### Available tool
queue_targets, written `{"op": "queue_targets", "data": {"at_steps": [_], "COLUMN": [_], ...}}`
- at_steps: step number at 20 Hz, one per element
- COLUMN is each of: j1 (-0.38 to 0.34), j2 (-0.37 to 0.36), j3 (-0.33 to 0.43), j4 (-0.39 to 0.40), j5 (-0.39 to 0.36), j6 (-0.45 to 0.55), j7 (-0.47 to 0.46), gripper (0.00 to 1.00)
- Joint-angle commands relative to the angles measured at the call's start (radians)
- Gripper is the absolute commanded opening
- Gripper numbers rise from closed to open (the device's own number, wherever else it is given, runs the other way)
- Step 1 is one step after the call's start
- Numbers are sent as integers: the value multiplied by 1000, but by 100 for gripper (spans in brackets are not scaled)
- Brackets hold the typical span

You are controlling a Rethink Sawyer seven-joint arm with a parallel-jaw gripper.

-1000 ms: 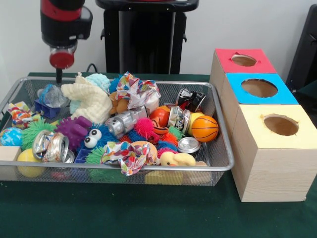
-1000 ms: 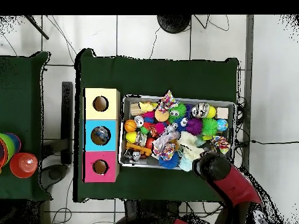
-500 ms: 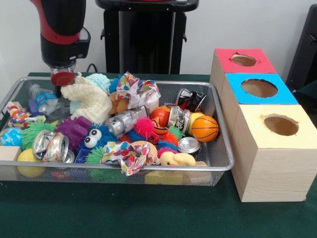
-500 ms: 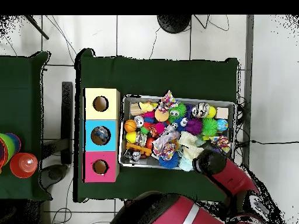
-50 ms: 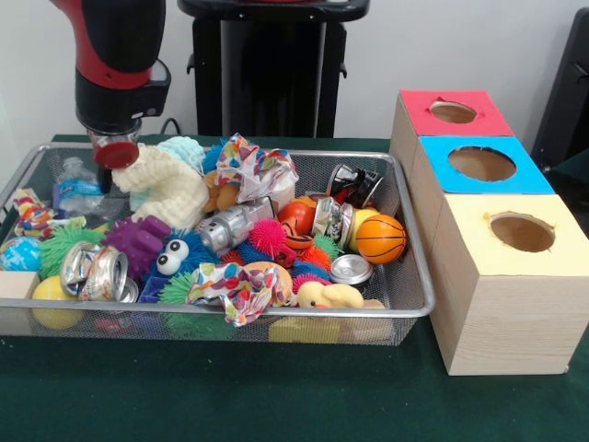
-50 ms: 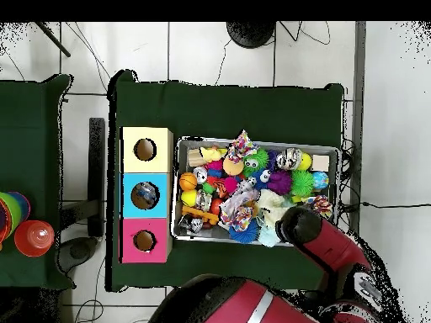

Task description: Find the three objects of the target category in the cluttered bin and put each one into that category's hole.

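The target category is not stated, so which of the cluttered things are wanted cannot be told; candidates still lying in the wire bin (image 5: 409, 308) include a crushed silver can (image 5: 94, 273) at lower left of the front view, another crushed can (image 5: 232, 226) near the middle, a plastic bottle (image 5: 77, 188) at the upper left corner, an orange basketball (image 5: 380, 238) toward the right, a yellow duck (image 5: 329, 296) by the near rim, and crumpled patterned paper (image 5: 241, 286) in front. The gripper (image 5: 114, 155) hangs at the upper left of the front view, over the bin's corner just beside the bottle and a cream knitted cloth (image 5: 170, 184); whether its jaws are spread or pressed together cannot be told, and nothing shows held under it. At the right of the front view stand three wooden boxes on the green bench (image 5: 276, 391): the red box (image 5: 453, 113), the blue box (image 5: 480, 164) and the yellow box (image 5: 520, 232), each with a round hole on top. In the overhead view something round and mottled shows inside the blue box's hole (image 6: 145, 195), so I judge one item may be already delivered, with the rest left to find. No brand, label or writing can be read on anything.
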Motion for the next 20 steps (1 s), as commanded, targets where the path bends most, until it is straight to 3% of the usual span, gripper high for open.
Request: {"op": "queue_targets", "data": {"at_steps": [1, 7, 20], "j1": [10, 58, 74], "j2": [8, 31, 77], "j3": [68, 9, -29], "j4": [-97, -158, -225], "j5": [-21, -15, -18], "j6": [174, 262, 214], "j7": [45, 84, 110], "gripper": [100, 100, 100]}}
